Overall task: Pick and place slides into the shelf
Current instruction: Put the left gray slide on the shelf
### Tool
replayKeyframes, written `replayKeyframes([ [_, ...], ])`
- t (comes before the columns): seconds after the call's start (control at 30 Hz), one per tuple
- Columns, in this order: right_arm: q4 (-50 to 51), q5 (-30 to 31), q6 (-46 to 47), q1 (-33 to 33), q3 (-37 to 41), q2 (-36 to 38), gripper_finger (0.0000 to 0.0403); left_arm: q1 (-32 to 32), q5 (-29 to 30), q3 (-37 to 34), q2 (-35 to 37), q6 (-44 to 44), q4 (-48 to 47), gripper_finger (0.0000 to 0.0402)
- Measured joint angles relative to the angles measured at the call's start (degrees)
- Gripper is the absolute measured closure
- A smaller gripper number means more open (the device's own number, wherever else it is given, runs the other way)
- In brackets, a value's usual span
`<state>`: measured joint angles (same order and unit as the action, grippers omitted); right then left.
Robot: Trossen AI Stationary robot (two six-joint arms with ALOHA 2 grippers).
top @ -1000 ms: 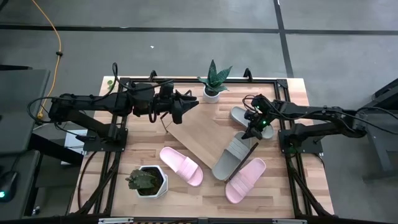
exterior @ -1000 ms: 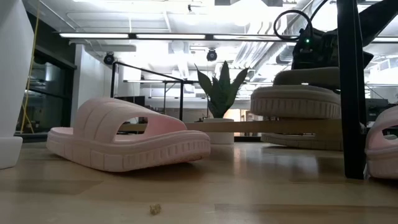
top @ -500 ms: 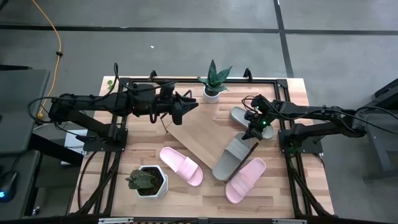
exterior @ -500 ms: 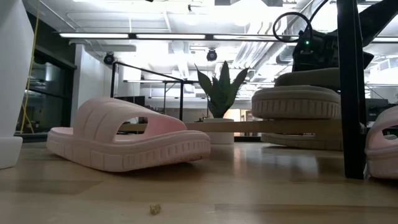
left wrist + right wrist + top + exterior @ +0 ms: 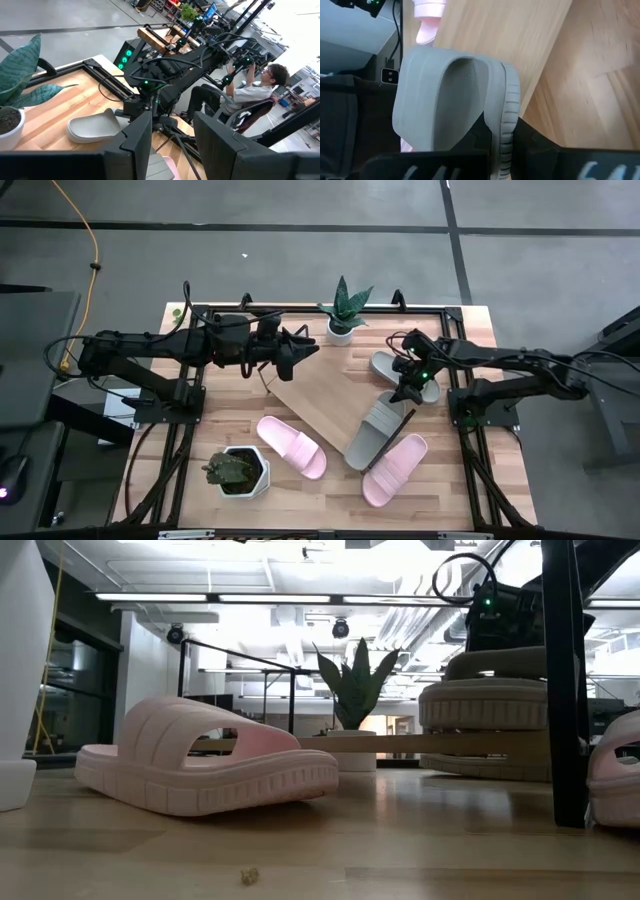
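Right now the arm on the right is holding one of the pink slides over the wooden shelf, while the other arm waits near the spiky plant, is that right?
Not quite: the slide it holds is grey, not pink. The right wrist view shows the right gripper with its jaws closed on the sandal's edge, over the shelf. Both pink ones lie on the table in the high view. The left gripper does wait near the plant.

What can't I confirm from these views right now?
- Right tool: how firmly its fingers clamp the grey slide; the right wrist view shows the slide's edge between them.
- Second grey slide: high view, partly under the right arm.
- Shelf: low view shows only its edge.
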<state>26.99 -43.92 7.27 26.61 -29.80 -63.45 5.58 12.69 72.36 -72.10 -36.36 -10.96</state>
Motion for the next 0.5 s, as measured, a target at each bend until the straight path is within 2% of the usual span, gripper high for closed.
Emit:
replayKeyframes([
  [0.5, 2.3, -0.1, 0.4, 0.0, 0.0, -2.3, 0.0398, 0.0, -1.3, 0.0, 0.0, 0.0, 0.0, 0.0266],
])
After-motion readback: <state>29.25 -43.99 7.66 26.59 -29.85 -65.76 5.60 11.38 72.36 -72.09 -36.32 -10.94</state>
